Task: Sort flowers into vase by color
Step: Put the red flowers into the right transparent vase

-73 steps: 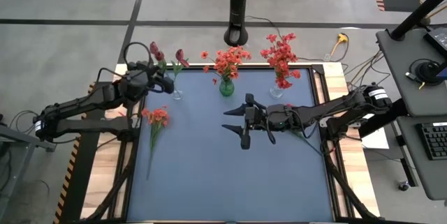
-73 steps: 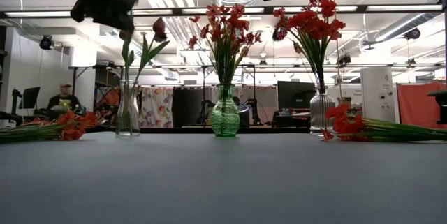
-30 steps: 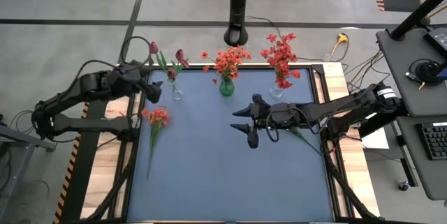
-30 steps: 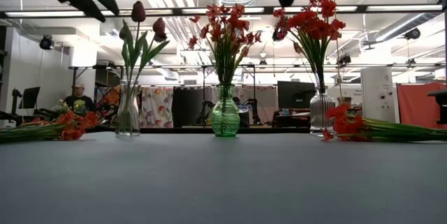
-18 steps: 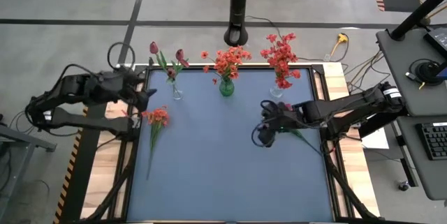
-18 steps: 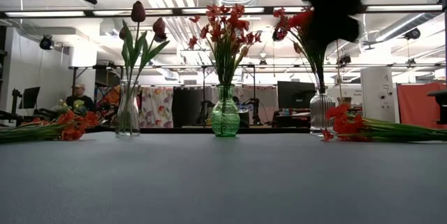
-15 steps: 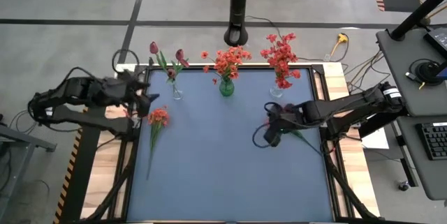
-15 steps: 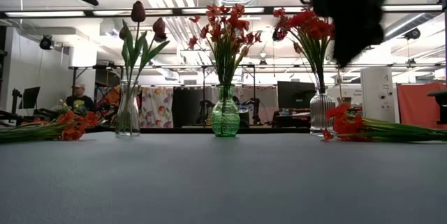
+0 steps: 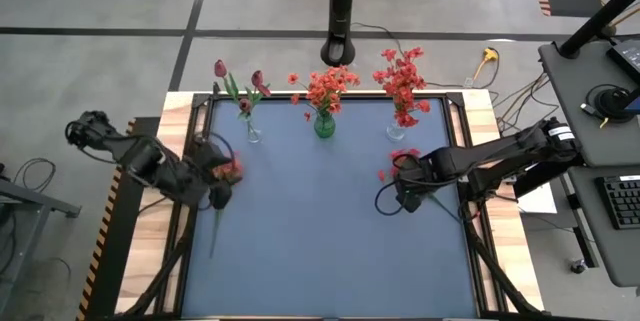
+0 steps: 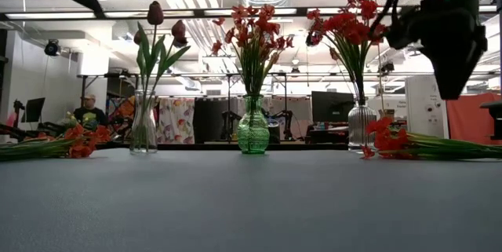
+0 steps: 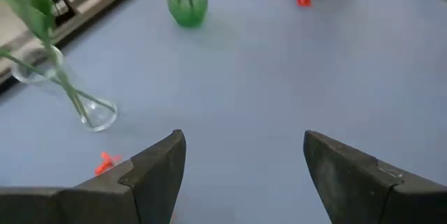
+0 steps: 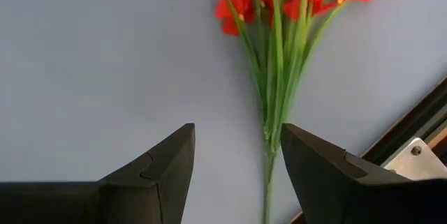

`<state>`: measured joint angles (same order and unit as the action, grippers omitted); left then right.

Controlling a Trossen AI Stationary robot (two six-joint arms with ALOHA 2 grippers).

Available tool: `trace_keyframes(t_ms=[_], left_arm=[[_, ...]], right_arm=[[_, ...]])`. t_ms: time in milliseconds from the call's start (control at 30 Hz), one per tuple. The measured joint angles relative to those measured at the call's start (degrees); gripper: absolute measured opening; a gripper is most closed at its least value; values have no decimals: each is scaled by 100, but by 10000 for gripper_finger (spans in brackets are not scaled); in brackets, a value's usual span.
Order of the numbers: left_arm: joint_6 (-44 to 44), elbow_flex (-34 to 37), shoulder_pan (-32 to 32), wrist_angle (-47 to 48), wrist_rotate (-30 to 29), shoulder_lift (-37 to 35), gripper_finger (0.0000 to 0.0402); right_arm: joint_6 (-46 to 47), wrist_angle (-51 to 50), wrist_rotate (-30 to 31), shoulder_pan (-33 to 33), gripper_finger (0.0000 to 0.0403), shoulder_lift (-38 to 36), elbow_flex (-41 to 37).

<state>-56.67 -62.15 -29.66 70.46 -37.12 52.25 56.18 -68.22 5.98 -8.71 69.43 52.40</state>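
Bright overhead light, soft shadows, blurred backlit arms in low view

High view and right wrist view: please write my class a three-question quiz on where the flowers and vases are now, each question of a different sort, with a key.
1. How many vases stand in the back row? A two, B three, C four.
2. True or false: the right gripper hangs with its fingers open over the stems of the loose red bunch, not holding it.
3. Fill in: in the high view, the maroon tulips stand in the clear vase on the picture's ___.
Key: 1 B. 2 true. 3 left.
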Motion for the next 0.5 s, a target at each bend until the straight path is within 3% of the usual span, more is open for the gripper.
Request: trace_keyframes(t_ms=[267, 500], left_arm=[[-518, 2, -785, 10, -188, 558, 272], [-537, 2, -1011, -184, -500, 994, 272]], right_arm=[[-14, 640, -9, 1, 206, 2, -532], [-24, 735, 119, 281, 206, 2, -746]])
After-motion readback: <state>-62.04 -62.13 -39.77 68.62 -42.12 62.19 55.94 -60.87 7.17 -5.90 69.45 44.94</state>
